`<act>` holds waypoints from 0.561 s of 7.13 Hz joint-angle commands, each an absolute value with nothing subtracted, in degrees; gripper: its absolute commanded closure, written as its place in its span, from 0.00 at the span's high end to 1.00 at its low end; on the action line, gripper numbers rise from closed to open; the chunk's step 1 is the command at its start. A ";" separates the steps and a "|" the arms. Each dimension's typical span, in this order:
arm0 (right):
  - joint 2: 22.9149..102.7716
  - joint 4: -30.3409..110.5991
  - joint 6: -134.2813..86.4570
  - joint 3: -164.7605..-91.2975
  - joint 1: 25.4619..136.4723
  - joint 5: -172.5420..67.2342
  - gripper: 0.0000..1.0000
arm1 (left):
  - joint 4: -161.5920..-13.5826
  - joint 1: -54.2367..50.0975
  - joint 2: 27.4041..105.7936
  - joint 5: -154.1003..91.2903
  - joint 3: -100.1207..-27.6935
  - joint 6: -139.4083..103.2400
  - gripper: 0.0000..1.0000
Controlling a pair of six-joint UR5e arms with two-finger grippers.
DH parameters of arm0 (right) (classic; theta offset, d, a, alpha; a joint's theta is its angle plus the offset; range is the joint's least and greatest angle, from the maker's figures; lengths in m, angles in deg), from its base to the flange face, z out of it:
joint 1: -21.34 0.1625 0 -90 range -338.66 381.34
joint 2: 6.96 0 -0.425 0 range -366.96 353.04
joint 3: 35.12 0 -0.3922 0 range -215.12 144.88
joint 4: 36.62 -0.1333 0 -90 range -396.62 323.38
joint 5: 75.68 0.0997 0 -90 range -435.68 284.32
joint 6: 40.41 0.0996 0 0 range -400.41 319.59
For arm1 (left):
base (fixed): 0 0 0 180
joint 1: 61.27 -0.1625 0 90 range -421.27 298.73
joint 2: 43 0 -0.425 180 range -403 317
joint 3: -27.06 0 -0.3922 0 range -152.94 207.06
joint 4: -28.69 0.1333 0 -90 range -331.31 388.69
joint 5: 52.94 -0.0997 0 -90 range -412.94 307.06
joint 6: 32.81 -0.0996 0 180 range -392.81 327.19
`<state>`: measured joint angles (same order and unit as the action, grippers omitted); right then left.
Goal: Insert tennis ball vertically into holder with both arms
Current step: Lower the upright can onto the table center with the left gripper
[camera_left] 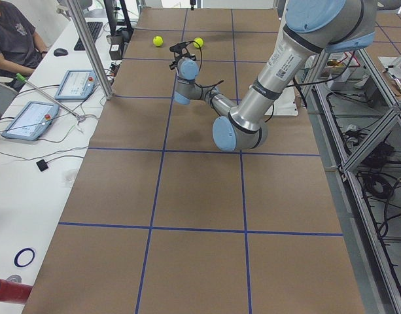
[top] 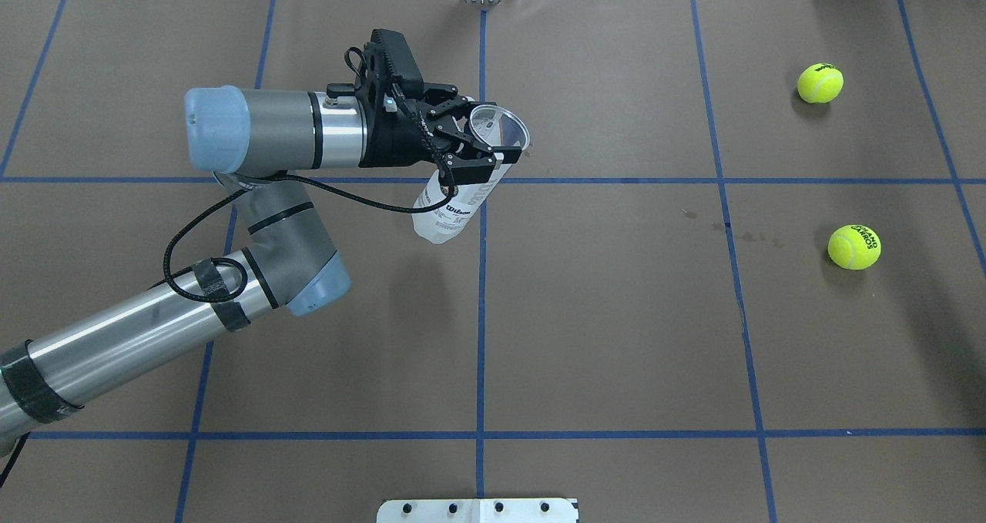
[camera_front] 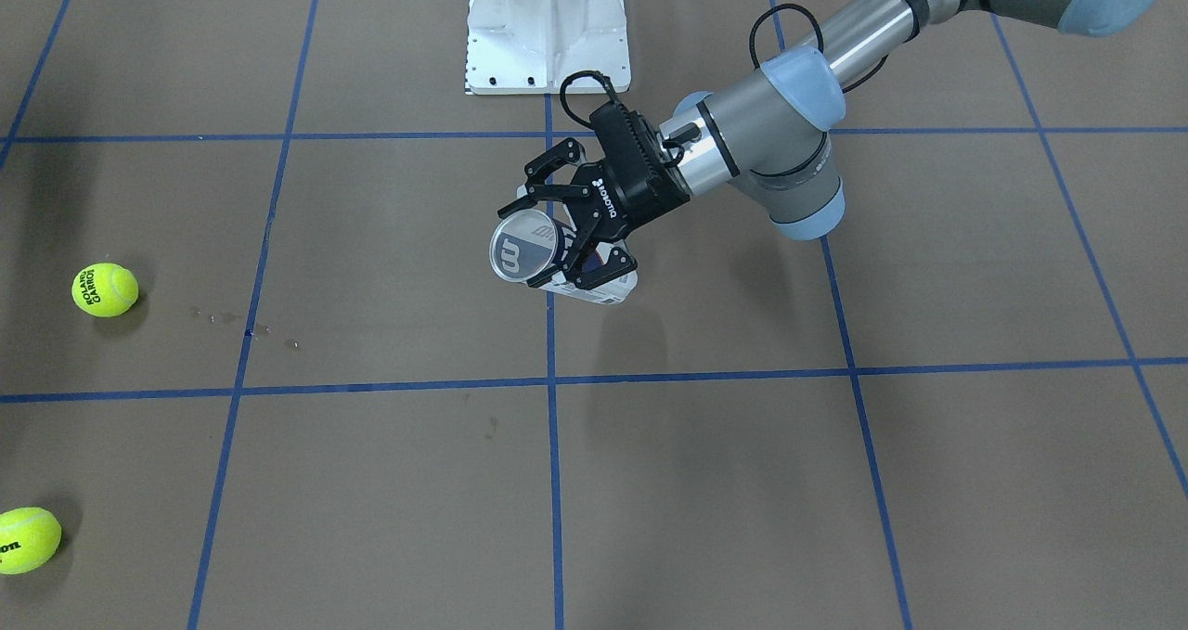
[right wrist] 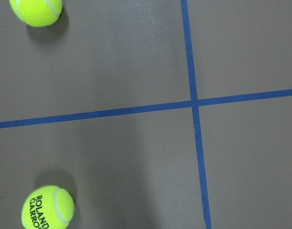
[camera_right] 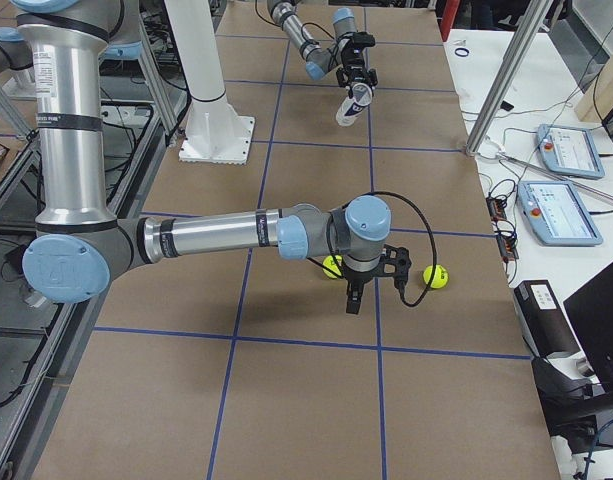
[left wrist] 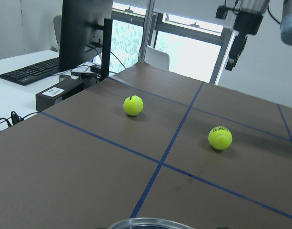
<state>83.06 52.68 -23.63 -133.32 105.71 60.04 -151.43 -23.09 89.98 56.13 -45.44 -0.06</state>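
Observation:
My left gripper (camera_front: 568, 233) is shut on the holder (camera_front: 520, 251), a clear can with a white and navy label, and holds it tilted above the table near the middle. It also shows in the overhead view (top: 453, 211), with the gripper (top: 471, 147) around its upper part. The can's rim (left wrist: 146, 223) shows in the left wrist view. Two yellow tennis balls (top: 819, 82) (top: 853, 246) lie on the table on my right side. My right gripper (camera_right: 374, 285) hangs above the table between them; it is open. The right wrist view shows both balls (right wrist: 35, 10) (right wrist: 45, 206).
The white pedestal (camera_front: 548, 36) stands at the table's robot side. A metal post (camera_right: 506, 85) and control tablets (camera_right: 561, 205) stand along the operators' edge. A person (camera_left: 14, 39) sits at a desk beyond it. Blue tape lines (top: 481, 315) cross the brown table.

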 commanded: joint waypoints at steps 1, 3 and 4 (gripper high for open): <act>82.86 52.50 -23.63 -133.56 105.71 60.03 1.00 | -162.08 -23.99 90.42 52.11 -43.43 0.85 0.65; 83.21 52.50 -23.63 -134.78 105.71 60.11 1.00 | -167.81 -28.81 90.16 44.48 -42.73 0.58 0.65; 83.30 52.50 -23.63 -134.88 105.71 60.12 1.00 | -171.75 -30.49 90.07 40.88 -42.37 0.67 0.66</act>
